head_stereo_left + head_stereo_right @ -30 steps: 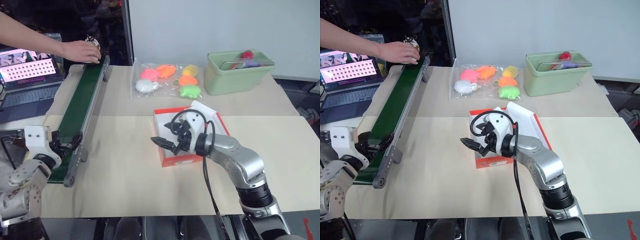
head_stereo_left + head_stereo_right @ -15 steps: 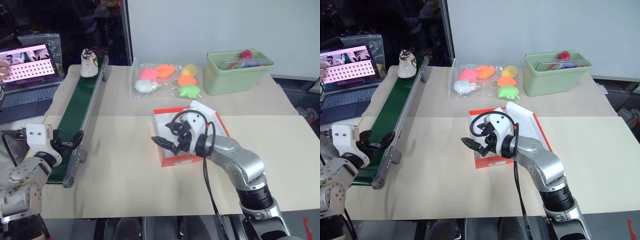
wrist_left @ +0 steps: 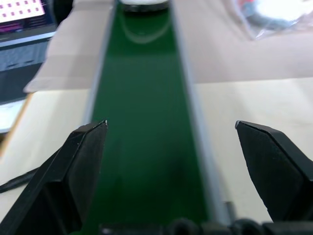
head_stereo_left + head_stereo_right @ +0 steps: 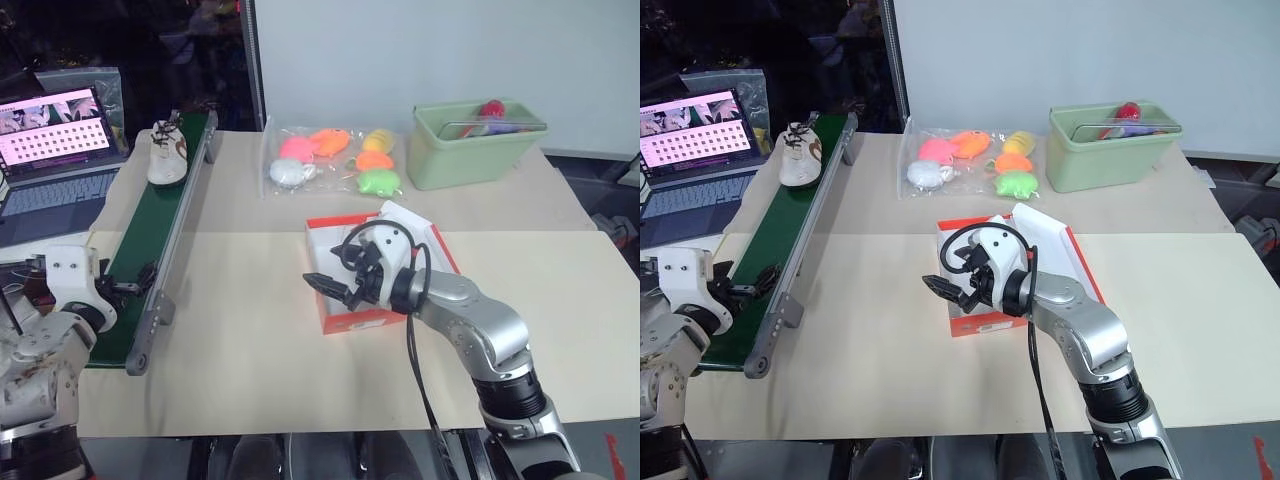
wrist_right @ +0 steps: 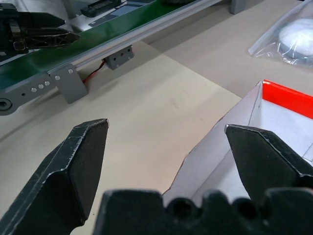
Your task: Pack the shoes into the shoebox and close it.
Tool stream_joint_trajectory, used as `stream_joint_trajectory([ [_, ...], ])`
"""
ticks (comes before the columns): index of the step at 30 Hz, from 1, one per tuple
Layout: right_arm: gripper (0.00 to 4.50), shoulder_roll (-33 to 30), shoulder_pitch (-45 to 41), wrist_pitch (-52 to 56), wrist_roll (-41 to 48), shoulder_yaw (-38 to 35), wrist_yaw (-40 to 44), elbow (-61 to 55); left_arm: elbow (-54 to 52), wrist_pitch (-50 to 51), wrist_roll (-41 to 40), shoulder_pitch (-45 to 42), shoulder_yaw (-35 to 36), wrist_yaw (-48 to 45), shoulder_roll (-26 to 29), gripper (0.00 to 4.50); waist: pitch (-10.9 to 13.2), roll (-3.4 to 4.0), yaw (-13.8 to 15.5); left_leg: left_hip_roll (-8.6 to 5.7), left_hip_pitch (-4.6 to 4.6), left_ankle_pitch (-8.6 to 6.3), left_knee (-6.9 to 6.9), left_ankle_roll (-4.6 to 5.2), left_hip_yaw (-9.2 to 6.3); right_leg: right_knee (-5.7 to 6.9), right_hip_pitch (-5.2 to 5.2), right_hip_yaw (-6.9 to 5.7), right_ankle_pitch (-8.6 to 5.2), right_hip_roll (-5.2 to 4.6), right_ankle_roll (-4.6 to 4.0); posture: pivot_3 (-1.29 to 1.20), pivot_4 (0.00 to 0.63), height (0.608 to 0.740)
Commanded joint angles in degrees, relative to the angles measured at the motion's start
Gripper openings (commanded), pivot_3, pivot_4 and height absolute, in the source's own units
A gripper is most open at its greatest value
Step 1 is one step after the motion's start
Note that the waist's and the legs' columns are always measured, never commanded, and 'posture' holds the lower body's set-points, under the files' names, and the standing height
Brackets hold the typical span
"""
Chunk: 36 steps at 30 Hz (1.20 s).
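Green conveyor belt (image 4: 160, 250) runs along the left side of the tan table (image 4: 560, 290), open laptop (image 4: 55, 130) w/ a pink screen just beside its far end, clear bag of bright plush toys (image 4: 335, 160) at the back middle, pale green bin (image 4: 478, 145) w/ some stuff in it back right.

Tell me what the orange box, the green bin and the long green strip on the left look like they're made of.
The shoebox looks like thin matte cardboard: orange-red outside, white inside, with flat folded walls. The green bin looks like moulded plastic, smooth, with a rolled rim. The green strip looks like a glossy rubber or plastic conveyor belt in a grey metal frame; it mirrors the shoe faintly.
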Motion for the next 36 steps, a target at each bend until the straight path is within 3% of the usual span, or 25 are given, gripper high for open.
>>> stream_joint_trajectory([
  [1, 4.48, 0.10, -0.89, -1.06, 0.29, -1.10, 0.11, -1.28, -1.50, 2.77, -0.25, -2.33, 1.87, 1.51, 2.05, 4.50, 0.00, 0.00, 0.08, 0.00, 0.00, 0.00, 0.00, 0.00, 0.00, 0.00, 0.00, 0.00, 0.00, 0.00, 0.00, 0.00, 0.150, 0.729],
  [27, 4.48, 0.61, -1.06, -1.13, 0.31, -1.37, -0.39, -1.63, 2.30, 2.88, 2.30, -4.88, 0.36, 1.75, 2.83, 4.50, 0.00, 0.00, 0.00, 0.00, -0.01, 0.00, -0.01, 0.00, -0.01, 0.00, 0.00, -0.01, 0.00, 0.00, 0.00, 0.00, 0.150, 0.729],
  [36, 4.48, 0.80, -1.12, -0.74, 1.05, -2.45, -0.67, -2.19, 3.48, 7.74, 1.95, -3.32, -3.46, 1.86, -0.29, 4.50, 0.00, 0.00, 0.01, 0.00, -0.01, 0.00, -0.01, 0.00, -0.01, 0.02, 0.01, -0.02, 0.00, 0.00, 0.00, 0.00, 0.150, 0.729],
])
